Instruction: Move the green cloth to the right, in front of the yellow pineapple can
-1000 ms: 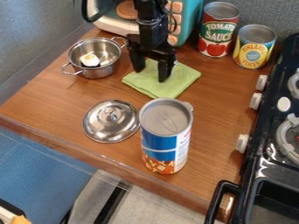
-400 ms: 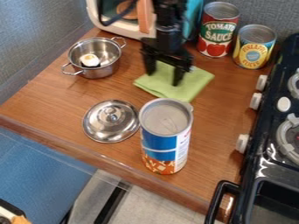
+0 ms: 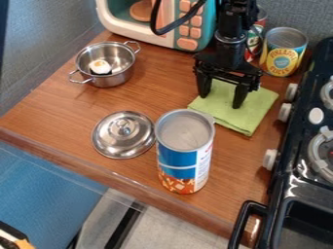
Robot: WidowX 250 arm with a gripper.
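The black gripper [image 3: 221, 100] hangs at the upper right of the counter, its two fingers apart and pointing down onto a green cloth [image 3: 250, 116]. The cloth lies flat beneath and around the fingertips, to the right of centre. Nearer the front edge stands a tall blue and white can [image 3: 185, 156]. A silver lid [image 3: 123, 134] rests just left of that can. At the upper left a small metal pot [image 3: 119, 78] has a small white and yellow item [image 3: 100, 66] inside.
Behind the arm are a tomato sauce can [image 3: 254, 41], partly hidden, and a yellow pineapple can [image 3: 284, 51]. A teal and white toy microwave [image 3: 134, 30] stands at the back. The black stove [image 3: 305, 165] with white knobs borders the right side.
The gripper has moved right across the counter, and the green cloth has slid right with it, toward the stove. The can, lid and pot have stayed in place.
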